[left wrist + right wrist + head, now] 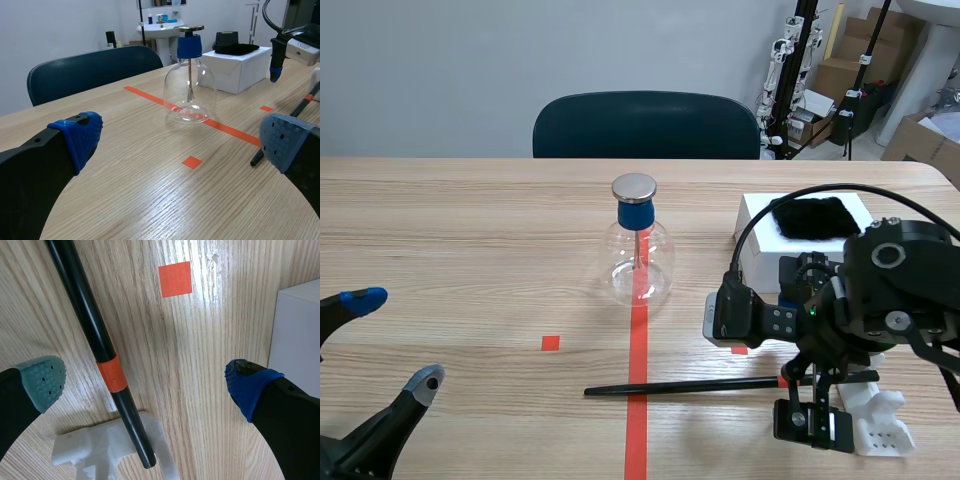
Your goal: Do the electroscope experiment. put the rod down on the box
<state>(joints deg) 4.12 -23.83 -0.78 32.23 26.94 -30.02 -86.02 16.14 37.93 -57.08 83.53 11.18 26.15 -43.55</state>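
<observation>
Scene view: the rod [685,385] lay flat on the table [470,250], across the red tape line. Its right end rested on a white stand [880,415]. The right gripper [812,425] hung over that end, pointing down; I could not tell its finger spacing from here. The box [760,245] sat behind it with a black cloth [810,217] on top, and the rod was not on the box. The flask [640,255], with a blue stopper [636,214] and a metal disc [634,186], stood on the tape line near mid-table. The left gripper [395,340] sat low at the near left, fingers spread and holding nothing. A chair [645,125] stood beyond the far edge.

Left wrist view: the left gripper [185,139] was spread wide, with bare table between the pads. The flask [190,95] stood ahead, and the box [240,67] and cloth [235,49] were beyond it. Part of the rod [304,106] showed past one finger.

Right wrist view: the right gripper [145,382] was spread. The rod [85,315] ran between the fingers, nearer the grey-green pad and touching neither. Its orange band [112,375] lay just short of the stand [95,450], which carried the rod's end. A corner of the box [297,325] lay beside the blue-padded finger.
</observation>
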